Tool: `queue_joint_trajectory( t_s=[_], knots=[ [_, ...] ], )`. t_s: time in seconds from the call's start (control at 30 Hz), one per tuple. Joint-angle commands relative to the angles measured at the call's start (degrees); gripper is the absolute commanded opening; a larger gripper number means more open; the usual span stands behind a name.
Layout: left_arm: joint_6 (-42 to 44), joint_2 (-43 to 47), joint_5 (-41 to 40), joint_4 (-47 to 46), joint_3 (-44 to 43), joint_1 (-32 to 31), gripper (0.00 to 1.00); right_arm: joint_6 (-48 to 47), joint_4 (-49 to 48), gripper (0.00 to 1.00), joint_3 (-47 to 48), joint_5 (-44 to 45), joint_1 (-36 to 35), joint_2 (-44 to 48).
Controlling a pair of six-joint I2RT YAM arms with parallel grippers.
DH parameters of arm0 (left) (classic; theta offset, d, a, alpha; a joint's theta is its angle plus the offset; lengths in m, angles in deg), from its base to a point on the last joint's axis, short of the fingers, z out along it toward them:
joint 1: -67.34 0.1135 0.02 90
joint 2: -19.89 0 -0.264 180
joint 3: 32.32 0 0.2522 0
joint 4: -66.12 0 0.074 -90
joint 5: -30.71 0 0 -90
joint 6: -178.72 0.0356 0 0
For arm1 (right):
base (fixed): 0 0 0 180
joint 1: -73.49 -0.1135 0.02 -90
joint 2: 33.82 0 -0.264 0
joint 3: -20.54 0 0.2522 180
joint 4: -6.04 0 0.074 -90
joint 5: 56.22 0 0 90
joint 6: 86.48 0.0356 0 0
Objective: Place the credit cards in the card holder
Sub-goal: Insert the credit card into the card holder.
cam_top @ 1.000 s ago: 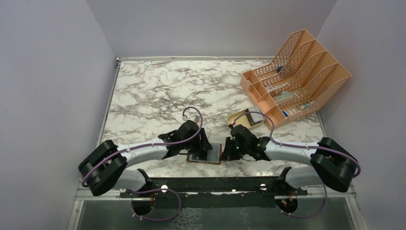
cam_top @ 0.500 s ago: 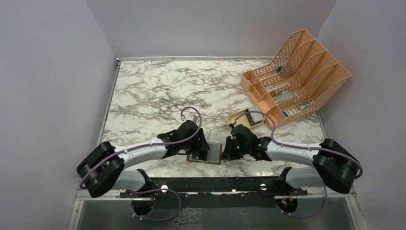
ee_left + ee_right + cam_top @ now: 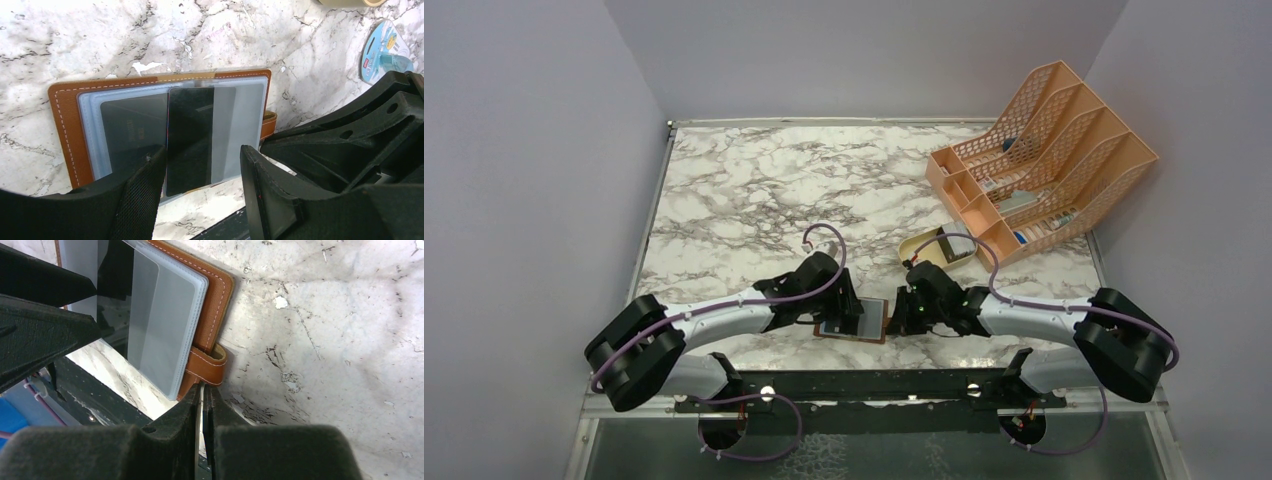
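Note:
The brown leather card holder (image 3: 856,322) lies open on the marble near the front edge. In the left wrist view its clear sleeves (image 3: 245,125) face up. One dark credit card (image 3: 131,131) sits in the left sleeve. A second dark card (image 3: 190,140) lies partly in the right sleeve, its left part sticking out. My left gripper (image 3: 202,197) is open and empty, its fingers on either side of that card's near end. My right gripper (image 3: 203,390) is shut on the holder's brown snap strap (image 3: 207,365) at the right edge.
A big orange mesh file rack (image 3: 1044,160) stands at the back right, with a tan oval tray (image 3: 936,248) in front of it. A blue-and-clear packet (image 3: 385,55) lies right of the card holder. The black front rail (image 3: 874,385) runs just in front of the holder.
Almost nothing. The left arm has shifted very slightly; the card holder and the right gripper stay where they were.

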Motion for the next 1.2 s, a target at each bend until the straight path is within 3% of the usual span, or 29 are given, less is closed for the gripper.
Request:
queue_joint_trajectory(
  t_s=[0.0,1.17],
  knots=[
    [-0.8,-1.2,1.1,-2.0,1.0,-0.7,0.58,0.3,-1.2,0.07,-0.4,0.8,-0.4,-0.8],
    [-4.5,-4.8,6.3,-13.6,2.4,-2.6,0.58,0.0,-2.3,0.06,-0.6,0.6,-0.5,-2.2]
  ],
)
